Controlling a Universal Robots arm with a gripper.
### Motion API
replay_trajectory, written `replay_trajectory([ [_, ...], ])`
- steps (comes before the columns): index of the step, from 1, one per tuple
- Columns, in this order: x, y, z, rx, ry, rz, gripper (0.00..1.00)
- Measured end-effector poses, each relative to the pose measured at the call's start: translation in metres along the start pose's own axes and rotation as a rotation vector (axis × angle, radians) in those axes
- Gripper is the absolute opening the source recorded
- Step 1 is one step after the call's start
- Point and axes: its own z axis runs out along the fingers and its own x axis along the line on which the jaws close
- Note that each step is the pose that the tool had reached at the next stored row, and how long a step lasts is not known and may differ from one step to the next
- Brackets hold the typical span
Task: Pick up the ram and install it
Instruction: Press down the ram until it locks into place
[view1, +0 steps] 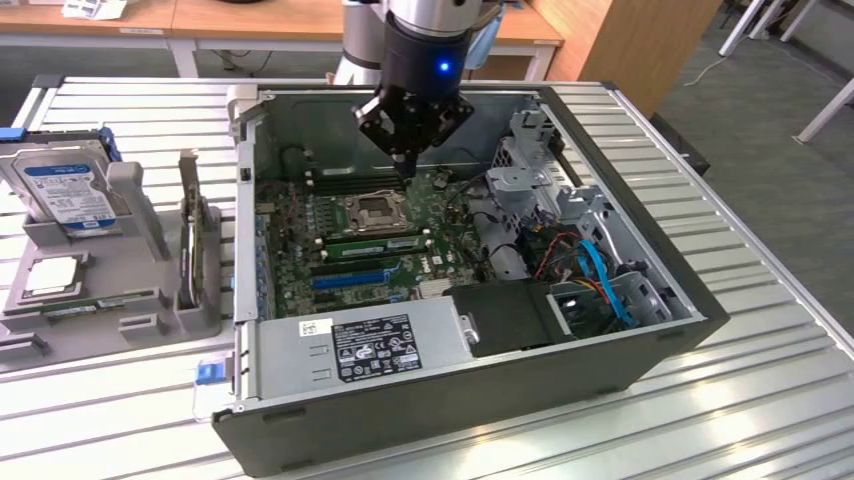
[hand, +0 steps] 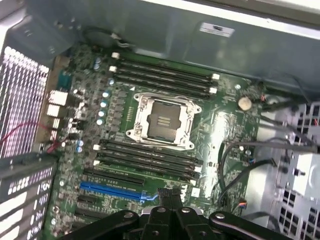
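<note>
**A:** In the exterior view, what is the open computer case (view1: 441, 410) holding?

**B:** It is holding the motherboard (view1: 300, 225), a power supply (view1: 360, 345) and blue cables (view1: 607, 285). The gripper (view1: 407, 165) is hanging inside it above the board, its claw pressed together on nothing.

**A:** And the ram (view1: 380, 240)?

**B:** It is standing in a slot just beside the empty CPU socket (view1: 374, 208). Outside the case, a gray tray (view1: 134, 330) is carrying a hard drive (view1: 67, 190) and a processor chip (view1: 50, 275).

**A:** And the wrist view?

**B:** The gripper (hand: 169, 196) is pointing at the motherboard (hand: 225, 130), near the blue expansion slot (hand: 112, 190). The socket (hand: 162, 120) is lying between two banks of memory slots. I cannot tell the ram from them.
</note>
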Motion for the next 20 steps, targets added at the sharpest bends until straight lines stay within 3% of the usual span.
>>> replay_trajectory([
  [2,0.0000,0.0000,0.0002,0.0002,-0.0014,0.032,0.10],
  [9,0.0000,0.0000,0.0001,0.0003,-0.0018,0.038,0.10],
  [12,0.0000,0.0000,0.0003,0.0007,-0.0033,0.073,0.10],
  [20,0.0003,0.0001,0.0003,0.0008,-0.0034,0.074,0.10],
])
